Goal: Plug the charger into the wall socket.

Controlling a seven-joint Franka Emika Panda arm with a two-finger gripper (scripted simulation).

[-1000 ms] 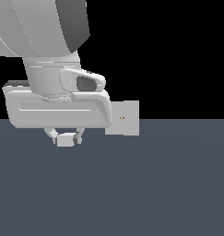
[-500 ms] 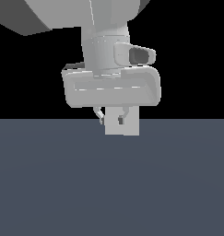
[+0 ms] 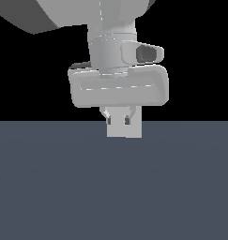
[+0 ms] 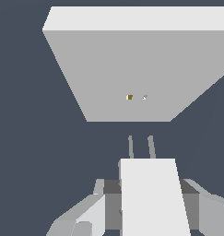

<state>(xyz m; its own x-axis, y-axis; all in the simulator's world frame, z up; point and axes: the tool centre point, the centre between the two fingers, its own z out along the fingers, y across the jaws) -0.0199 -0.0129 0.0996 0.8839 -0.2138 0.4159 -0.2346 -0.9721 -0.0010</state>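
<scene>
My gripper (image 3: 118, 119) is shut on the charger (image 4: 152, 196), a small whitish block held between the two fingers (image 4: 102, 203). Two thin prongs (image 4: 141, 146) stick out of its front and point at the wall socket (image 4: 136, 69), with a gap between them. The socket is a flat light-grey plate with two tiny holes (image 4: 137, 97) at its centre. In the exterior view the gripper hangs right in front of the socket (image 3: 134, 132) and hides part of it. There the charger cannot be told apart from the plate behind it.
A plain dark grey floor (image 3: 113, 187) runs under the arm, with black background above it. The large pale arm body (image 3: 117, 86) fills the upper middle of the exterior view. No other objects show.
The gripper moved to the exterior view's right and upward with the charger, from beside the socket to directly in front of it. Over the last half second it barely shifted.
</scene>
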